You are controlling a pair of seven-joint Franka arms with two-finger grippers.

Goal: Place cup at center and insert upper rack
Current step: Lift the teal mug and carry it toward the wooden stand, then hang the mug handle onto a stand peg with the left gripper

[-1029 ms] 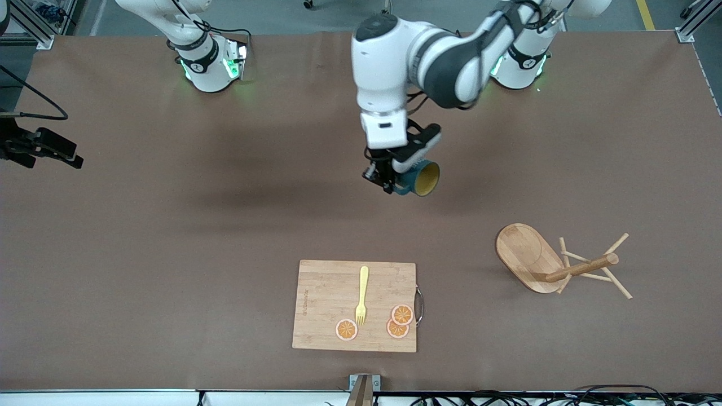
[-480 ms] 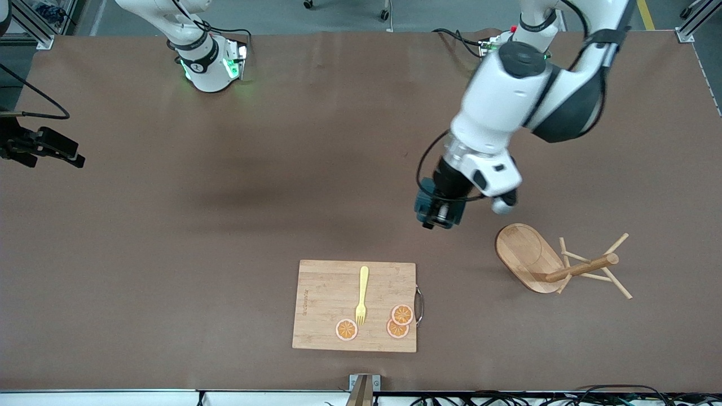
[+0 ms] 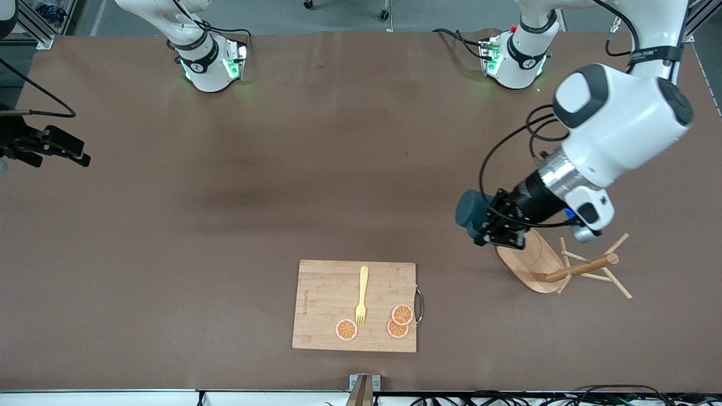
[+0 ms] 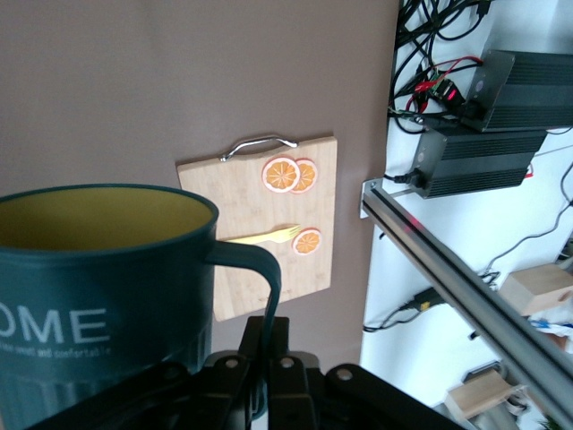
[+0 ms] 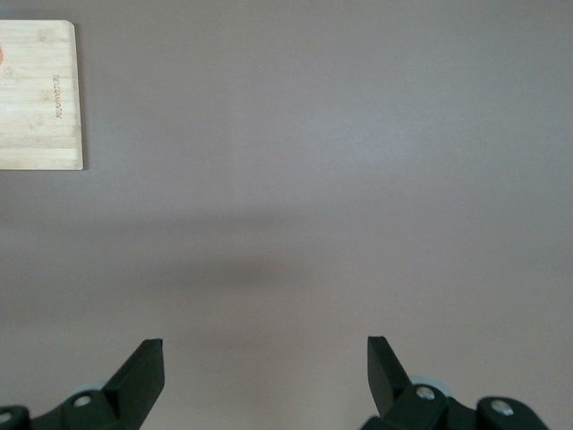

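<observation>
The dark teal cup (image 3: 467,209) hangs in the air, held by its handle in my left gripper (image 3: 484,228), which is shut on it. It is over the table just beside the oval base of the upper rack (image 3: 530,260). The rack stands upright on the table toward the left arm's end, its post (image 3: 581,268) and thin pegs up in the air. In the left wrist view the cup (image 4: 98,296) shows its yellowish inside and white lettering, and my left gripper (image 4: 277,333) pinches the handle. My right gripper (image 5: 266,358) is open and empty and waits above bare table.
A rectangular wooden cutting board (image 3: 327,307) lies near the front camera, with a yellow fork (image 3: 361,295) and three orange slices (image 3: 402,314) on it. It also shows in the left wrist view (image 4: 269,269) and the right wrist view (image 5: 36,98). Cables run along the table's front edge.
My left arm has swung the cup from over the table's middle toward the left arm's end, ending beside the rack's base. The rack, board and right arm have not moved.
</observation>
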